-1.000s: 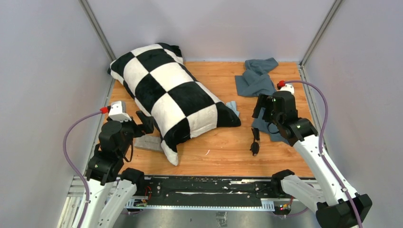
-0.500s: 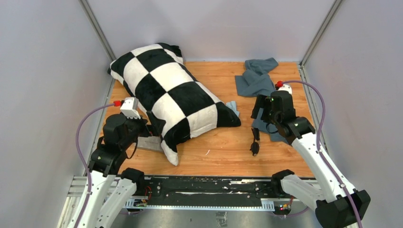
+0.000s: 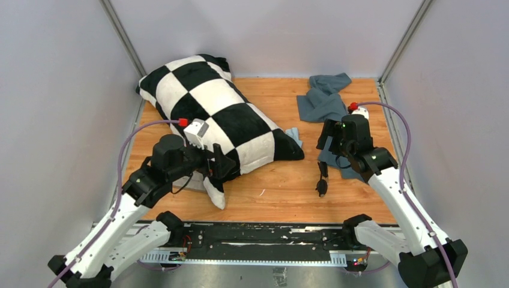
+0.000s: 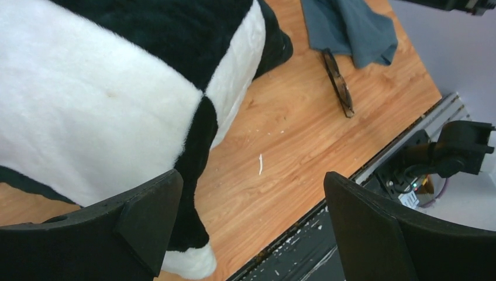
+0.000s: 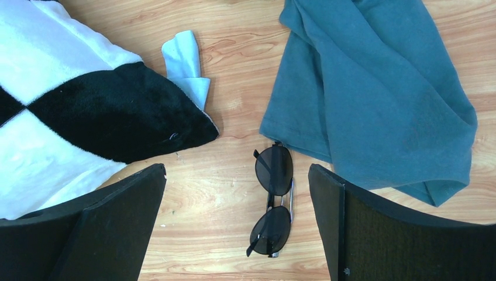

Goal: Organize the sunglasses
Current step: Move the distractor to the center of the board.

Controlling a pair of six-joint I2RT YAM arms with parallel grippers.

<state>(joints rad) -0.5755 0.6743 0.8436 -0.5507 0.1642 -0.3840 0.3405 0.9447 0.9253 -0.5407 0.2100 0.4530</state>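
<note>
- Black sunglasses [image 5: 274,202] flat on the bare wooden bench [image 3: 270,192], lengthwise front to back, far lens right at the hem of a teal cloth [image 5: 374,99].
- Right hand [image 5: 237,222] spread wide, gripping nothing, poised above the sunglasses with one finger to each side of them.
- Left hand [image 4: 251,211] likewise wide open and empty, at the near end of the black-and-white checkered pillow [image 3: 210,120], both fingers clear of its plush.
- Light-blue cloth [image 5: 184,58] tucked at the pillow's black corner, partly under it, apart from the sunglasses.
</note>
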